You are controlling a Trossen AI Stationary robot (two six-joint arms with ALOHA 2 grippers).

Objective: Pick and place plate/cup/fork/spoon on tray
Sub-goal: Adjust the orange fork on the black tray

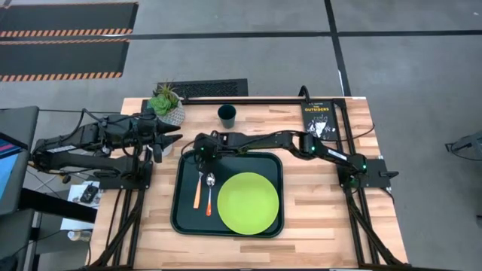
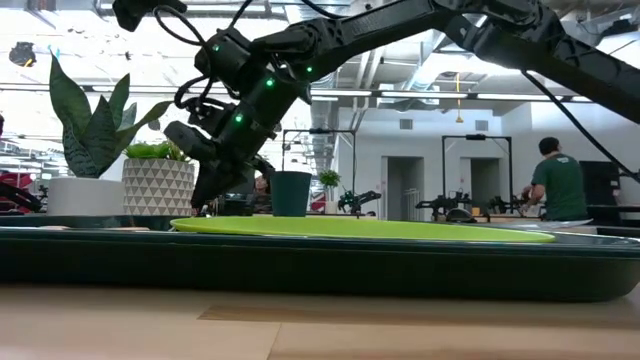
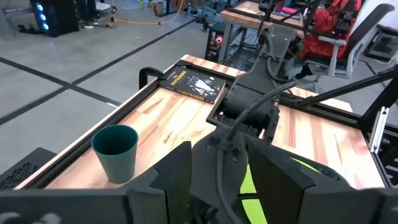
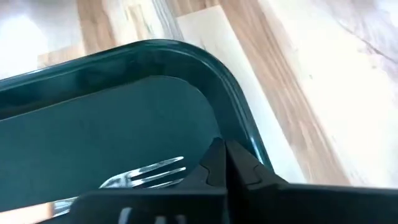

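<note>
Right arm stretched across counter, right claw [image 1: 202, 150] pressed together above fork [image 1: 199, 187] tines on tray [image 1: 183, 218]; left claw [image 1: 172, 138] spread, parked beside tray

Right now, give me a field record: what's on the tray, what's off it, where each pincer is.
tray: holds plate, fork, spoon
plate: flat in tray, right part
fork: tray's left part, beside spoon
spoon: between fork and plate
cup: upright on table, behind tray
right pincer: shut, over tray's far left corner, above fork tines
left pincer: left of the tray, near pot
</note>
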